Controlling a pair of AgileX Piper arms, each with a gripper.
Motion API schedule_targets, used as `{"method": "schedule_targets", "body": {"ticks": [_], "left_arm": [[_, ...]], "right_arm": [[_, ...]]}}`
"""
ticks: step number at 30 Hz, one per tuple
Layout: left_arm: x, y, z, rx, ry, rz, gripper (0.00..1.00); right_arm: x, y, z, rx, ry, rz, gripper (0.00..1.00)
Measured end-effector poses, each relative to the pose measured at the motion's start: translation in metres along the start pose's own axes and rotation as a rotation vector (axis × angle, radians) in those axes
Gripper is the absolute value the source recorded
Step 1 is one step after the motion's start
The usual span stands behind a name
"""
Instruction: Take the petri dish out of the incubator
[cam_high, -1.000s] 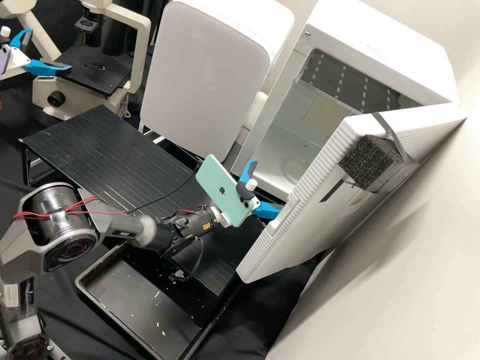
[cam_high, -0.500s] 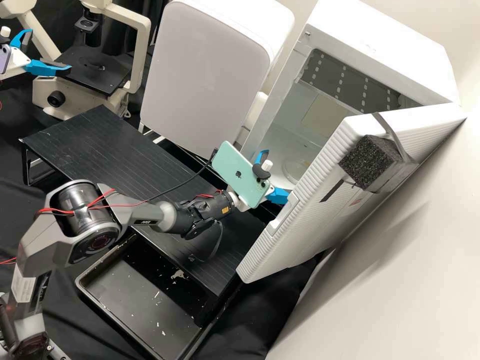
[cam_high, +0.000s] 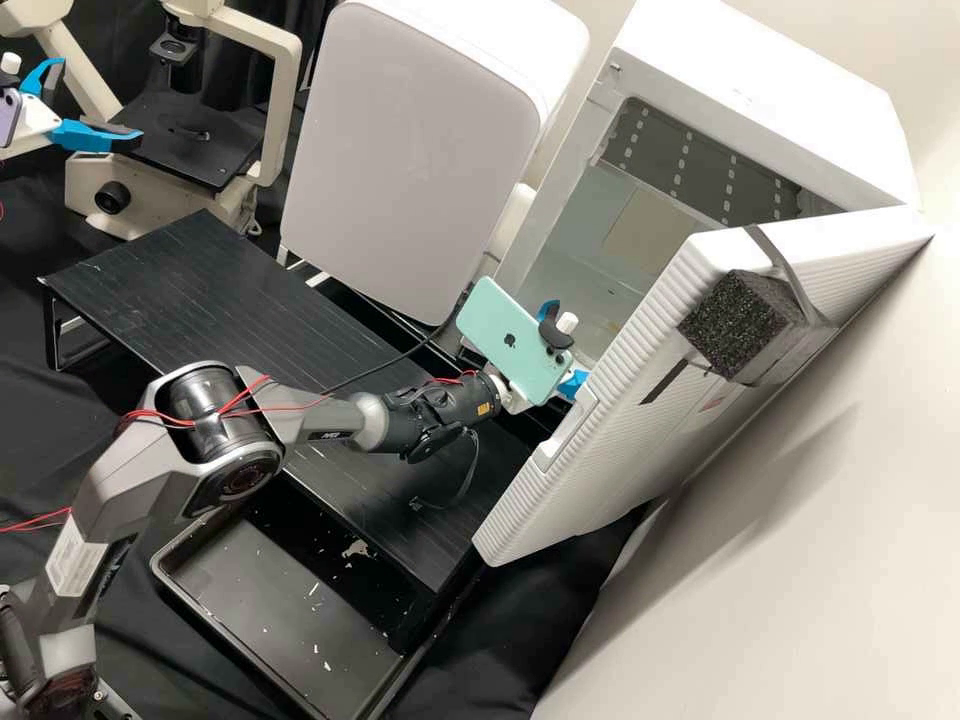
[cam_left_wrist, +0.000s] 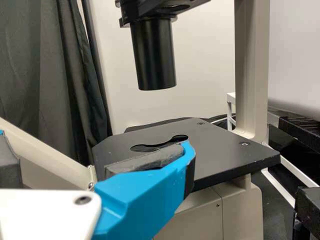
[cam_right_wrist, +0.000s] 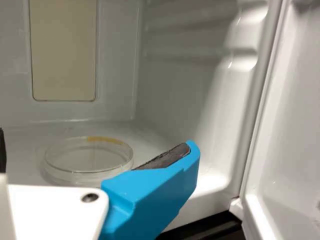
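Observation:
In the high view my right gripper (cam_high: 569, 344) stands open at the mouth of the white incubator (cam_high: 760, 110), beside the free edge of its swung-out door (cam_high: 620, 450). The clear round petri dish (cam_right_wrist: 88, 159), with a yellowish mark on its rim, lies flat on the incubator floor in the right wrist view. It is beyond the open right gripper (cam_right_wrist: 95, 145), whose blue finger partly overlaps the near edge; the fingers hold nothing. My left gripper (cam_high: 100, 100) is open and empty by the microscope stage, and the left wrist view shows this gripper (cam_left_wrist: 95, 142) before the stage.
A microscope (cam_high: 185, 140) stands at the back left, with a closed white box-shaped device (cam_high: 410, 150) between it and the incubator. A black slatted platform (cam_high: 200, 290) lies below the right arm, with a black tray (cam_high: 270, 590) in front.
The right arm has moved right and slightly away, bringing its open gripper closer to the incubator opening. The left gripper, incubator and door have kept still.

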Motion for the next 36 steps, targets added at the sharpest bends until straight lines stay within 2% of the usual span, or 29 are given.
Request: {"method": "schedule_targets", "body": {"ticks": [13,24,29,36], "left_arm": [[0.000,0.000,0.000,0.000,0.000,0.000,1.00],[0.000,0.000,0.000,0.000,0.000,0.000,1.00],[0.000,0.000,0.000,0.000,0.000,0.000,1.00],[0.000,0.000,0.000,0.000,0.000,0.000,1.00]], "right_arm": [[0.019,-0.022,0.001,-0.007,-0.023,-0.079,1.00],[0.020,-0.028,-0.003,-0.012,-0.011,-0.092,1.00],[0.022,-0.028,-0.005,-0.036,-0.004,-0.088,1.00],[0.030,-0.031,-0.003,-0.041,-0.017,-0.107,1.00]]}}
